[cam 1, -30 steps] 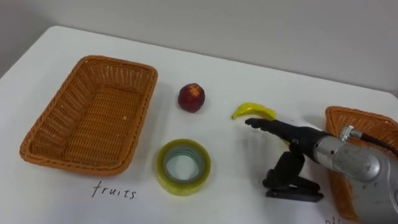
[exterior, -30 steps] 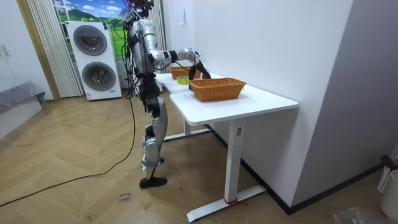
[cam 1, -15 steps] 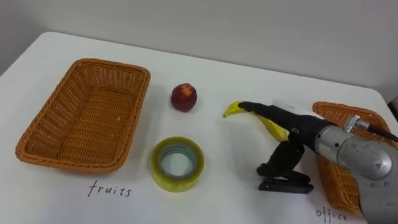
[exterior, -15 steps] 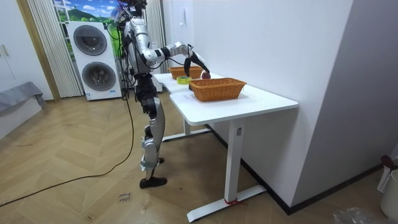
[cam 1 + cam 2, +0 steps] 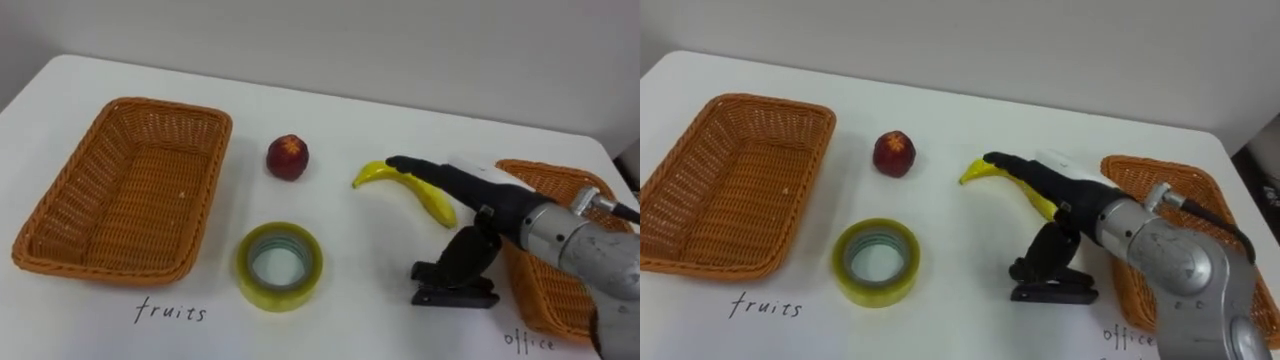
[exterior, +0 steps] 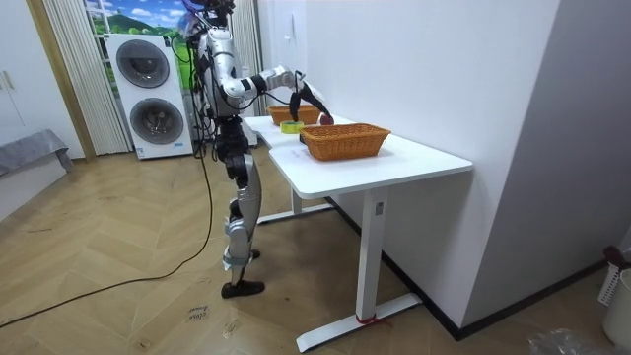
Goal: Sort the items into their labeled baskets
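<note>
White table near washing machines (wood floor), right hand, fingers straight over banana

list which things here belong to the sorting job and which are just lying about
Job: red fruit, banana, tape roll, black clip, left basket, right basket, right hand open over the banana.

Just lying about: stacked washing machines and curtain behind the robot.

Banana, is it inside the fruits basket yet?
No, the banana lies on the white table by the robot's right hand, well to the right of the fruits basket.
</note>
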Motion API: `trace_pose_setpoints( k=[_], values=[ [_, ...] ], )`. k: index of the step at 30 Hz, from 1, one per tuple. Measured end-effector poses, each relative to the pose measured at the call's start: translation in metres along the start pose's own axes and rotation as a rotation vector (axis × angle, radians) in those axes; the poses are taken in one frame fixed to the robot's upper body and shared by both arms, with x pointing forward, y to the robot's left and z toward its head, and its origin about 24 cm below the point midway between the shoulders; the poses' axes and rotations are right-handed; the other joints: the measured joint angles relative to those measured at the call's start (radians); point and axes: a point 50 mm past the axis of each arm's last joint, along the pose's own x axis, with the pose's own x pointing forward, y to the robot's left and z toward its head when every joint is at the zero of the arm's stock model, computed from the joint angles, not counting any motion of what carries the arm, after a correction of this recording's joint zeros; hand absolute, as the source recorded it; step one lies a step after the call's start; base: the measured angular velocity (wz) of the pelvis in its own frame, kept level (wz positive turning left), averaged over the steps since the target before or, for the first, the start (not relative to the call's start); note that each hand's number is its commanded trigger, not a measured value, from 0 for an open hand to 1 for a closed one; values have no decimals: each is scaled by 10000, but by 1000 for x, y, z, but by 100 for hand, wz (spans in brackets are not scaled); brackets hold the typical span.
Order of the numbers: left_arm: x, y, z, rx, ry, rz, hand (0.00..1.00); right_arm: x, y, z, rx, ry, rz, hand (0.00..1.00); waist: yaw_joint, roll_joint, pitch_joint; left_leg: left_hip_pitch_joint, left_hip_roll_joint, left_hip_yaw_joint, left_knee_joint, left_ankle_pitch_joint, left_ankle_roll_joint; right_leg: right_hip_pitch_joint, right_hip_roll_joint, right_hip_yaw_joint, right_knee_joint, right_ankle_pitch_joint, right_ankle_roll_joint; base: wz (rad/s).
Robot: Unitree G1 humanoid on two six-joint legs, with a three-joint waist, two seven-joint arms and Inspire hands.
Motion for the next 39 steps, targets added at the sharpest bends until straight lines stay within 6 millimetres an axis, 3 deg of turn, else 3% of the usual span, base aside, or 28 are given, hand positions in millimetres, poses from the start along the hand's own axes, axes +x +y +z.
trace_pose_setpoints(
  k=[18, 30, 35, 39],
  values=[
    [-1, -4, 0, 157, -60, 26, 0, 13, 36, -25, 1117, 869, 1330, 0, -104, 143, 109, 11, 3, 12, -52, -4, 6, -4, 0, -61, -12, 0, 0, 0],
    [-1, -4, 1, 118, -115, 143, 0, 16, 41, -30, 1430, 960, 1213, 0, -276, 240, 77, 6, -6, -26, 89, -20, 22, 69, -25, -126, 20, 2, 2, 1],
    [-1, -6, 4, 83, -148, 85, 0, 18, 43, -35, 1418, 1119, 1193, 0, -315, 417, -12, 20, -7, -37, 140, -22, 25, 104, -33, -145, 23, 2, 2, 0],
    [-1, -6, 4, 12, -158, 86, 0, 18, 43, -36, 1385, 1188, 1154, 0, -293, 468, -24, 29, -7, -37, 145, -21, 25, 109, -33, -152, 23, 2, 2, 0]
  ],
)
